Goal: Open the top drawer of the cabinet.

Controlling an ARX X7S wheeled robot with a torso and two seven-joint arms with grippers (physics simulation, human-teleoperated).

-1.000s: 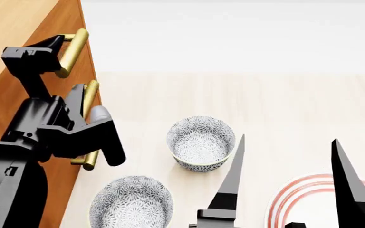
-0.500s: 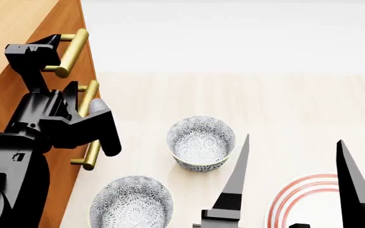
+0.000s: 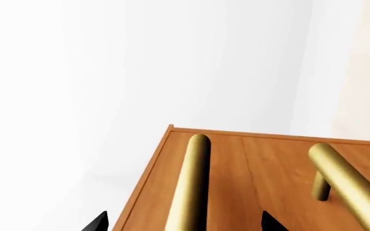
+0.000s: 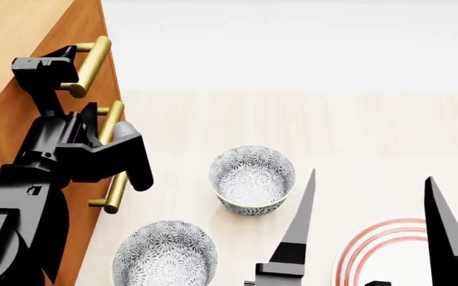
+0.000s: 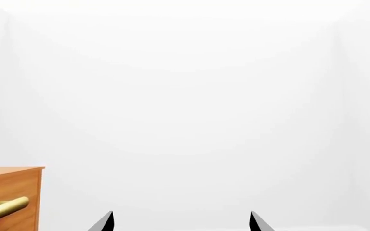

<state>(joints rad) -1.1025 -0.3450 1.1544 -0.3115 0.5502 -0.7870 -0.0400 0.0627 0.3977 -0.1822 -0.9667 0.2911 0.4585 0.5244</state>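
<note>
The orange-brown cabinet fills the left of the head view, where the top drawer shows its flat front and brass bar handle. My left gripper is open at that handle. In the left wrist view the handle runs between the two black fingertips, which stand well apart on either side without touching it. That view also shows the drawer front. My right gripper is open low in the head view, over the table. In its own wrist view the right gripper holds nothing.
Brass handles of the lower drawers show below the left arm, and one lies beside the gripped-around bar. Two patterned bowls and a red-ringed plate sit on the pale table.
My left gripper has shifted slightly right, closer onto the top handle, and its forearm has swung with it. The right gripper's fingers have drifted a little to the right.
</note>
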